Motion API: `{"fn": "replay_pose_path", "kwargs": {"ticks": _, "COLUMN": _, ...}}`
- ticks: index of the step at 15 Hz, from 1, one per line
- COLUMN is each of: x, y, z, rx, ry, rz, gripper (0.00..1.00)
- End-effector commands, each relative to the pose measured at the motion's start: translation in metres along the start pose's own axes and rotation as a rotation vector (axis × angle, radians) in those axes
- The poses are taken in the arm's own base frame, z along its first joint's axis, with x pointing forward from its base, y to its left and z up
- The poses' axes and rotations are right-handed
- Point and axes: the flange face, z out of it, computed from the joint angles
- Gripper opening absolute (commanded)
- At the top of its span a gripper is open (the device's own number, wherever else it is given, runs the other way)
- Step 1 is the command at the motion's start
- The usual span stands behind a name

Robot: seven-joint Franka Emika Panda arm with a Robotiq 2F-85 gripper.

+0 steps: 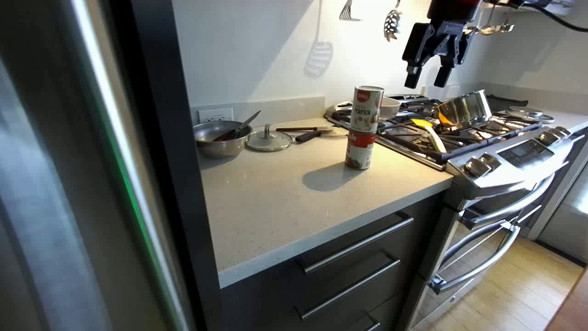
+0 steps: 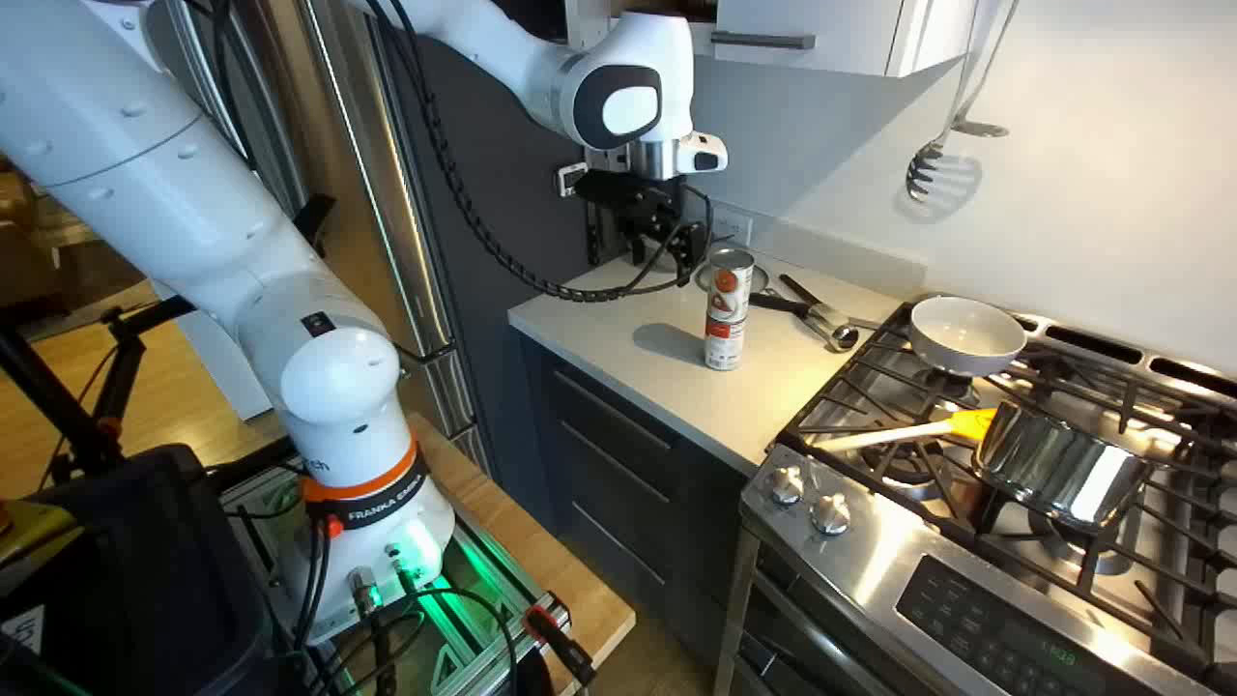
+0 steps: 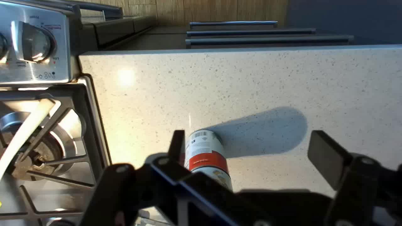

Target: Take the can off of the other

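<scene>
The can (image 1: 365,110) is short, with a pale pumpkin label and a small red logo. It stands upright on top of the other (image 1: 360,149), a tin with a red band and white label, on the counter. The can (image 2: 729,285) and the other (image 2: 724,343) show stacked in both exterior views. My gripper (image 1: 426,82) is open and empty, above and apart from the stack. In the wrist view the gripper (image 3: 252,153) has its fingers wide; the can (image 3: 217,176) is partly hidden behind the left finger linkage, and the other (image 3: 205,152) shows near that finger.
A metal bowl (image 1: 223,138), a glass lid (image 1: 268,140) and utensils (image 2: 812,314) lie at the back of the counter (image 1: 275,202). The stove (image 2: 870,464) beside it holds a white bowl (image 2: 966,333), a steel pot (image 2: 1058,459) and a yellow-ended spatula (image 1: 429,131).
</scene>
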Motion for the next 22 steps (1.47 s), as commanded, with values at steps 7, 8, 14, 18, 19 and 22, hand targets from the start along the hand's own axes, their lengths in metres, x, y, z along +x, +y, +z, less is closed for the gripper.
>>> {"fn": "replay_pose_path", "kwargs": {"ticks": 7, "x": 0.0, "y": 0.0, "z": 0.0, "rx": 0.0, "ry": -0.002, "rz": 0.0, "gripper": 1.0}}
{"fn": "replay_pose_path", "kwargs": {"ticks": 8, "x": 0.0, "y": 0.0, "z": 0.0, "rx": 0.0, "ry": -0.002, "rz": 0.0, "gripper": 1.0}}
{"fn": "replay_pose_path", "kwargs": {"ticks": 14, "x": 0.032, "y": 0.023, "z": -0.006, "rx": -0.023, "ry": 0.084, "rz": 0.108, "gripper": 1.0}}
{"fn": "replay_pose_path", "kwargs": {"ticks": 18, "x": 0.067, "y": 0.031, "z": -0.007, "rx": -0.08, "ry": 0.139, "rz": 0.068, "gripper": 1.0}}
{"fn": "replay_pose_path", "kwargs": {"ticks": 19, "x": 0.076, "y": 0.03, "z": -0.003, "rx": -0.073, "ry": 0.13, "rz": 0.059, "gripper": 1.0}}
{"fn": "replay_pose_path", "kwargs": {"ticks": 22, "x": 0.098, "y": 0.027, "z": 0.007, "rx": -0.062, "ry": 0.102, "rz": 0.03, "gripper": 1.0}}
